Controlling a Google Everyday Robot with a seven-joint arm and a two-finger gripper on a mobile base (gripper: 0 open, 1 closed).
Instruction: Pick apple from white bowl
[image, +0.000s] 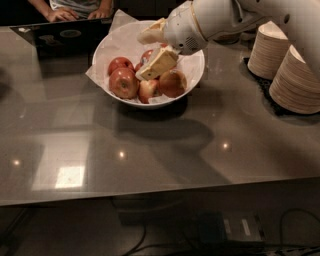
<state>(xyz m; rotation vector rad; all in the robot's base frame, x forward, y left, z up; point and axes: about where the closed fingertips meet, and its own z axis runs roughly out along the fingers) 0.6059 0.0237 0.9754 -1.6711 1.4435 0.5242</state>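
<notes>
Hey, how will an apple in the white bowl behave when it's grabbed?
The gripper hovers open over the white bowl. The apples look round and glossy, so one may slip or roll. They sit touching, so lifting one probably shifts its neighbours.

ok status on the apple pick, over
Gripper open, low over the white bowl, just above the apples. No apple gripped yet. Nothing between gripper and fruit; paper plate stacks stand apart from the bowl.
</notes>
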